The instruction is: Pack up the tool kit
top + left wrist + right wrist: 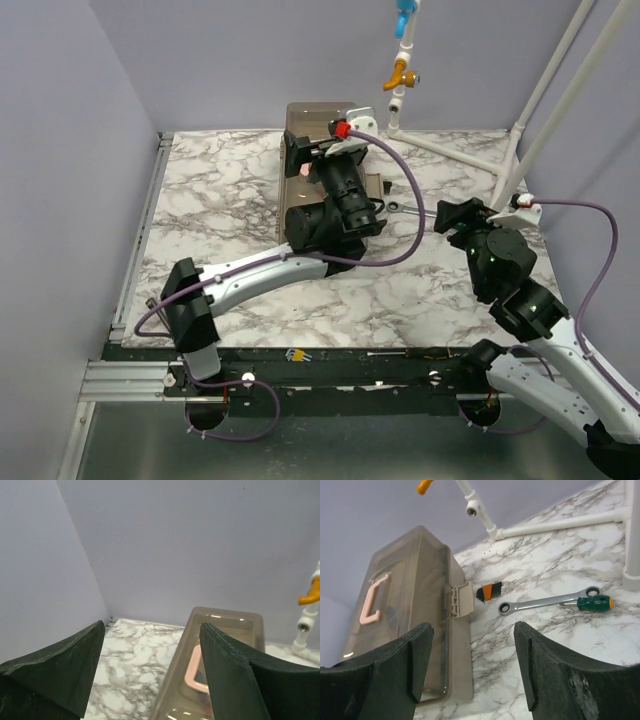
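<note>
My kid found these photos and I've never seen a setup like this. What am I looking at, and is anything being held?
Two robot arms are bolted to a marble-patterned table. One picture looks down from above; the other two come from cameras on each wrist, looking out between dark fingers. On the table lie a closed translucent toolbox with a pink handle, a ratchet wrench, a green-handled tool and an orange-and-black hex key set. The left claw and right claw are both open and hold nothing.

I see the toolbox (415,610) lying closed on the tabletop (560,645), translucent grey-brown, pink handle (374,600) on its lid, beige latch (461,599) hanging open. Beside it lie a wrench (540,602), a green screwdriver (594,602) and an orange-black tool (489,592).
</note>
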